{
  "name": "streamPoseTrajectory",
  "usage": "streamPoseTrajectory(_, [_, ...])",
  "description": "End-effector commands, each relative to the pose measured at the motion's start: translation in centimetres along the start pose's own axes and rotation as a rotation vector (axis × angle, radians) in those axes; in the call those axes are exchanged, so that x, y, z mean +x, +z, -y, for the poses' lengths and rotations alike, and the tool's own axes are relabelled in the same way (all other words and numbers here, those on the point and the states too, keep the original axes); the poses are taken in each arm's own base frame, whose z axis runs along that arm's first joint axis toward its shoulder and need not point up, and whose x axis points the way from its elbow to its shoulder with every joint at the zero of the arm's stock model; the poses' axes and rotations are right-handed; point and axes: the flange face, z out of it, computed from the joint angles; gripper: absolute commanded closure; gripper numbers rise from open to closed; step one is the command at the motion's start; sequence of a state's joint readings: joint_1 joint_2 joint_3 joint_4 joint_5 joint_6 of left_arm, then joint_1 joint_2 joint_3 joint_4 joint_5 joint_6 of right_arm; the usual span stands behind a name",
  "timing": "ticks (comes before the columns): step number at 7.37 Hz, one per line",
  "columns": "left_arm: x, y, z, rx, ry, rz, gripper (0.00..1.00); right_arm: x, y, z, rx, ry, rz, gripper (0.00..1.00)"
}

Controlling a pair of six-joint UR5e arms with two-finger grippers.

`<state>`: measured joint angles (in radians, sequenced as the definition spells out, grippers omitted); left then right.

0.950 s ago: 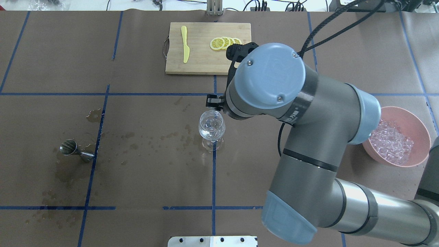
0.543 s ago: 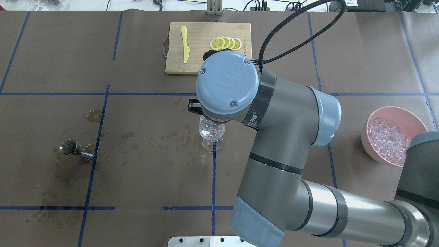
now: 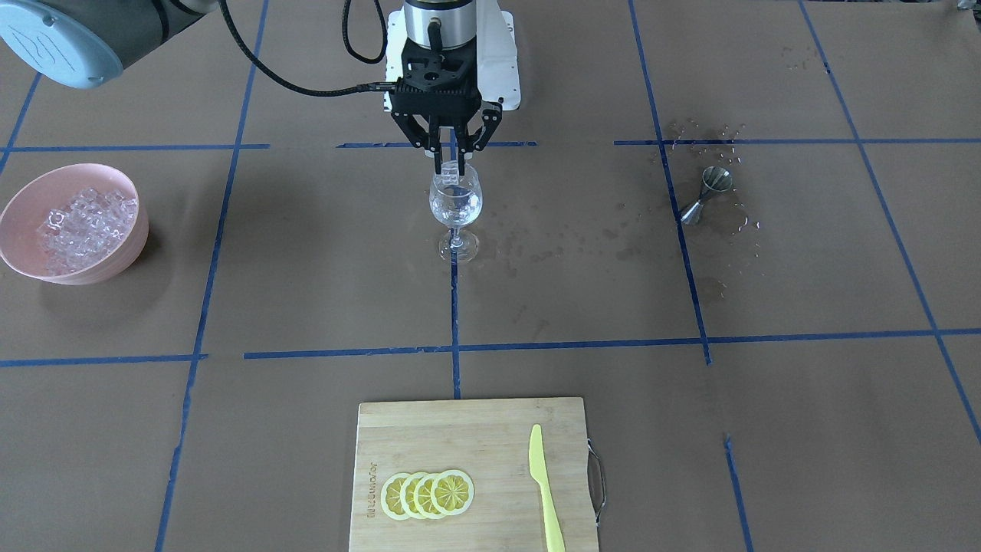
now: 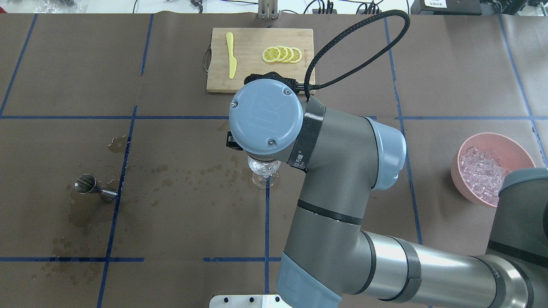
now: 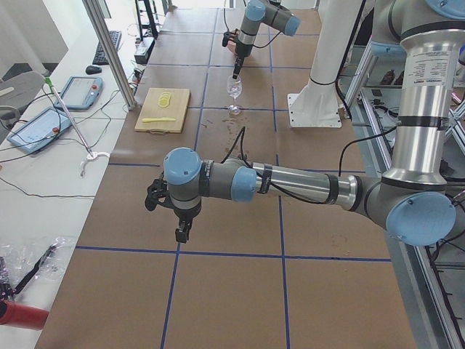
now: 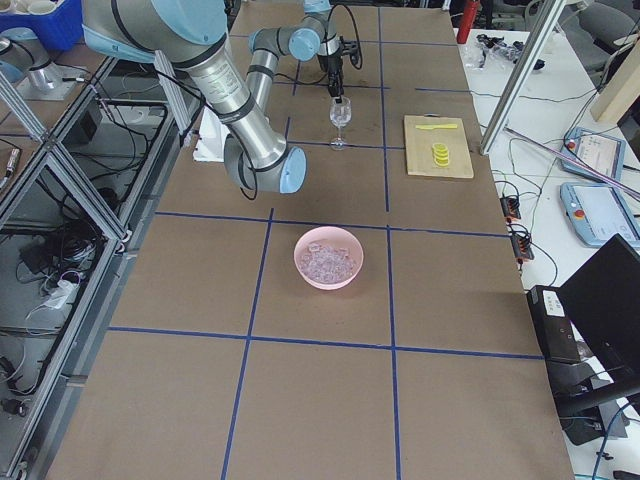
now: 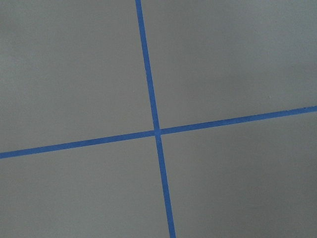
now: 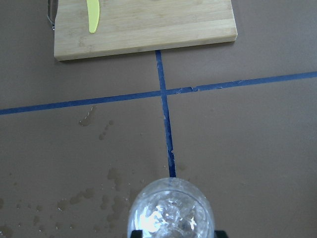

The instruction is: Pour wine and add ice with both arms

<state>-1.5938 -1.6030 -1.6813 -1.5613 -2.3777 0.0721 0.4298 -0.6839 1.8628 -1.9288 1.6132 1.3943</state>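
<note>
A clear stemmed wine glass (image 3: 455, 205) stands at the table's centre and has ice cubes (image 8: 168, 215) in its bowl. Whether there is wine in it I cannot tell. My right gripper (image 3: 453, 167) hangs straight down just above the rim, letting go of one clear ice cube (image 3: 454, 173). In the overhead view the right arm's wrist cap (image 4: 265, 117) hides that gripper and most of the wine glass (image 4: 264, 171). My left gripper (image 5: 179, 234) hovers over bare table far from the glass. It shows only in the exterior left view, so I cannot tell whether it is open or shut.
A pink bowl (image 3: 23, 192) heaped with ice (image 3: 77, 218) sits on the robot's right. A steel jigger (image 3: 705, 195) lies on its side among wet stains on the robot's left. Across the table, a wooden cutting board (image 3: 467, 437) holds lemon slices (image 3: 427, 494) and a yellow knife (image 3: 544, 491).
My right arm has shifted a little towards the robot's left, and its wrist now sits directly over the glass.
</note>
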Motion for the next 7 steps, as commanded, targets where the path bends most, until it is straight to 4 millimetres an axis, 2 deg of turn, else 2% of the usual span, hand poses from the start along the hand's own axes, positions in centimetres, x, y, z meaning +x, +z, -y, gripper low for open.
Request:
streamPoseTrajectory(1, [0.0,0.0,-0.1,-0.001,-0.001,0.000,0.00,-0.1,-0.3,-0.1,-0.004,-0.001,0.007,0.00])
streamPoseTrajectory(2, [0.0,0.0,-0.1,0.000,0.000,0.000,0.00,0.3,-0.8,0.0,-0.012,-0.014,-0.001,0.00])
streamPoseTrajectory(3, [0.0,0.0,-0.1,0.000,0.000,0.000,0.00,1.8,-1.3,2.8,-0.026,-0.031,-0.008,0.00])
streamPoseTrajectory(4, [0.0,-0.1,-0.1,0.009,0.007,0.001,0.00,4.6,-1.9,6.3,-0.061,-0.024,-0.005,0.00])
streamPoseTrajectory(5, [0.0,0.0,0.0,0.015,0.014,0.003,0.00,9.2,-3.0,10.3,-0.067,-0.050,-0.003,0.00])
streamPoseTrajectory(7, [0.1,-0.1,0.0,0.016,0.015,0.003,0.00,22.6,-3.8,19.4,-0.138,-0.158,-0.007,0.00])
